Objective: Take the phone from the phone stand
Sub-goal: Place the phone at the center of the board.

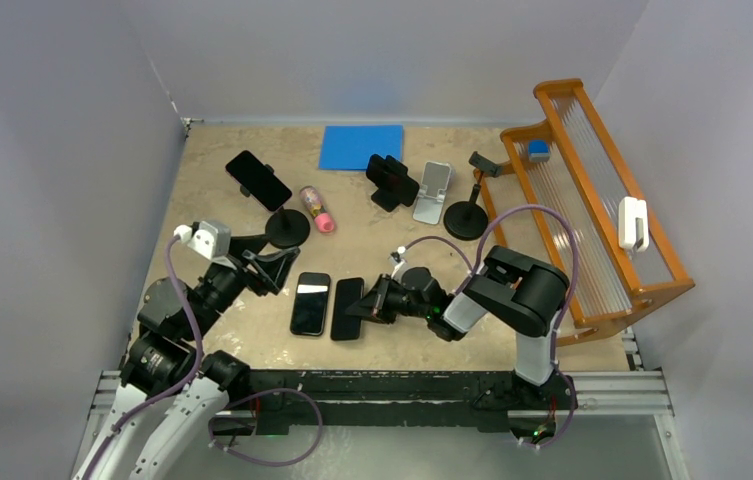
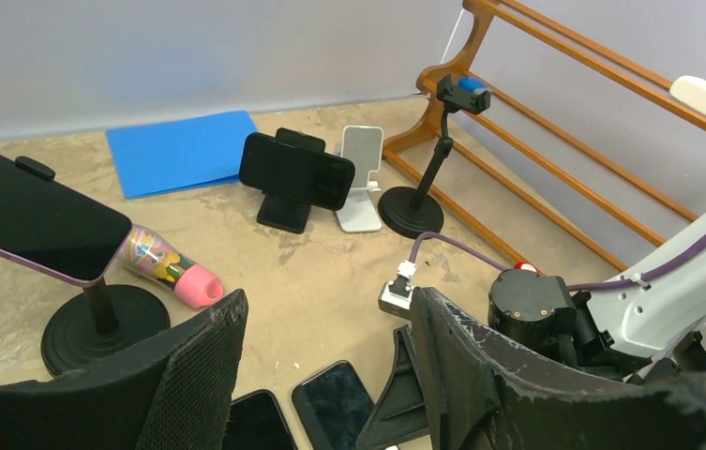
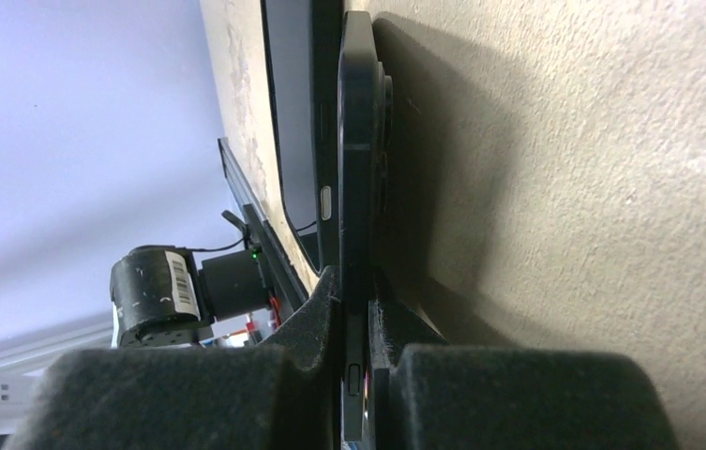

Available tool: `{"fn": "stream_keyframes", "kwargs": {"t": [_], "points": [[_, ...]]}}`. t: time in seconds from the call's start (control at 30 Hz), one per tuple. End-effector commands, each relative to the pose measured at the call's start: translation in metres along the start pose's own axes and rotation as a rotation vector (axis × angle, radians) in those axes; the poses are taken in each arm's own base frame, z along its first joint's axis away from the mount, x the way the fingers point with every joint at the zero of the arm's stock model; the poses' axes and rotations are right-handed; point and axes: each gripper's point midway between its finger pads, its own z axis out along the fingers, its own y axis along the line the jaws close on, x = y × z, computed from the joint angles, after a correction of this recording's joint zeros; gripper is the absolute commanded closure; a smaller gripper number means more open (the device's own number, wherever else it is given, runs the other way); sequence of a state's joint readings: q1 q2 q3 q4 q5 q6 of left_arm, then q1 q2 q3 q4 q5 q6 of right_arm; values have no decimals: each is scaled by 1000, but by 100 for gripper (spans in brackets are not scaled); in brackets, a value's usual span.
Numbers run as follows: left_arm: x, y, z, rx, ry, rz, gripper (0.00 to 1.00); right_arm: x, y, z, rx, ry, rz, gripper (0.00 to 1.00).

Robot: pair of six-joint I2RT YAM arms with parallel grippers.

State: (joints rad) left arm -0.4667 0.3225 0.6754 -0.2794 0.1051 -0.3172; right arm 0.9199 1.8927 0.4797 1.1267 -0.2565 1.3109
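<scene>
My right gripper point(image 1: 364, 308) is squeezed tight on the flat faces of a dark phone point(image 1: 347, 308), in the lower middle of the top view. That phone sits low on the tan table point(image 1: 214, 215), just beside a second phone point(image 1: 310, 303) that lies flat. My left gripper point(image 1: 274, 270), a bit to the left, has its jaws apart with nothing in them. Just above it, a round-foot phone stand point(image 1: 287, 228) holds up a third phone point(image 1: 258, 180).

Pinches a dark phone point(image 3: 358, 141) edge-on in the right gripper point(image 3: 353, 314), foam pads pressed on both faces. Keeps its bumped back facing the tan table point(image 3: 564, 187), just beside a second dark phone point(image 3: 294, 94).
</scene>
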Motion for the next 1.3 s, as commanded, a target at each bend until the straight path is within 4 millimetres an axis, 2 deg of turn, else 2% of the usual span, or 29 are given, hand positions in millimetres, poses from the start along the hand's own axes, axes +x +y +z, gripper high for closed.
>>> {"fn": "stream_keyframes", "kwargs": {"t": [0.0, 0.2, 0.4, 0.57, 0.83, 1.27], "points": [[-2, -2, 4, 19, -6, 24, 38, -16, 31, 5, -117, -42, -15, 100], [-1, -2, 5, 19, 2, 25, 38, -18, 19, 6, -105, -47, 2, 100], [-1, -2, 5, 19, 1, 25, 38, -16, 11, 5, -91, -36, -7, 67], [0, -2, 6, 21, 5, 25, 38, -17, 6, 5, -59, -41, -20, 54], [0, -2, 6, 22, 6, 24, 38, -20, -6, 2, 17, -61, -34, 47], [1, -2, 6, 25, 6, 28, 38, -19, -33, -18, 84, -90, -14, 46]]}}
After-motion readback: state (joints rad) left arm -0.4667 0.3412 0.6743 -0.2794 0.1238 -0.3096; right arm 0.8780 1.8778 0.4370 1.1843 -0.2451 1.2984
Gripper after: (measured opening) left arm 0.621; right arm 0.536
